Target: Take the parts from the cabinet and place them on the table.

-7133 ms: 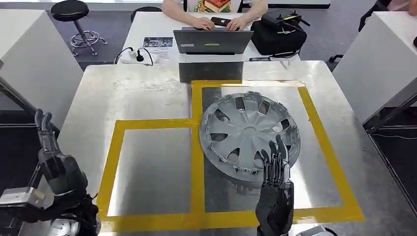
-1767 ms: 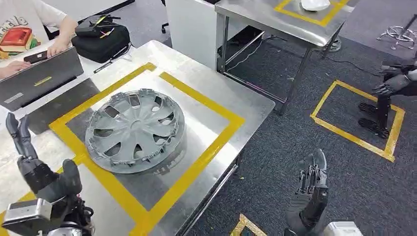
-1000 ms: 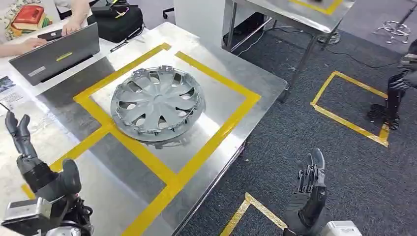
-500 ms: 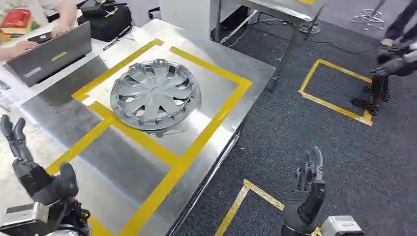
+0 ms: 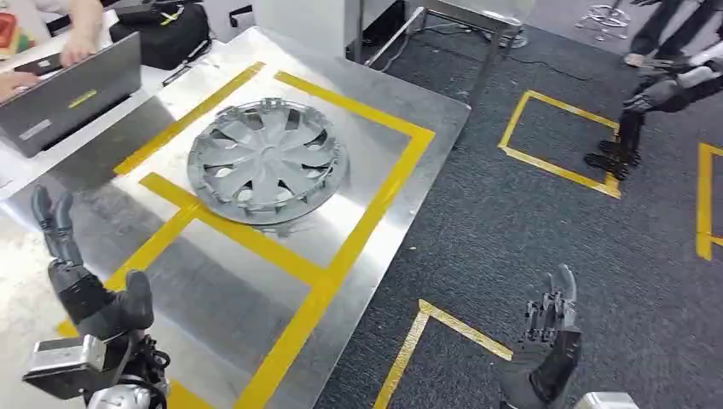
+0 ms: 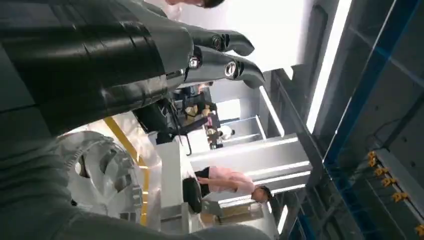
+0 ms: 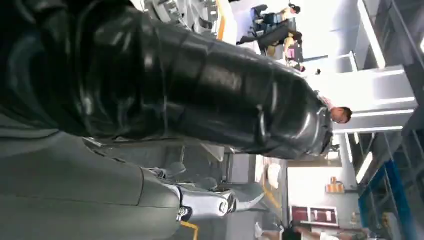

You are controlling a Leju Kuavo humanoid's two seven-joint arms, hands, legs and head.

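We see the hubcap (image 5: 266, 162) filling the far taped square of the tabletop (image 5: 409, 98), while the near taped square (image 5: 226, 294) lies bare beside our raised left robot hand (image 5: 85, 285). A laptop (image 5: 68, 98) and black bag (image 5: 166, 38) block the far-left edge. Our right robot hand (image 5: 550, 341) hangs over open carpet (image 5: 511, 221).

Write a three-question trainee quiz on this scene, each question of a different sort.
1. True or false: the hubcap lies inside a yellow-taped box on the steel table.
2. The left hand holds: A) the hubcap B) nothing C) a laptop.
3. Fill in: the right hand hangs over the dark ____.

Key: 1 true; 2 B; 3 carpet.
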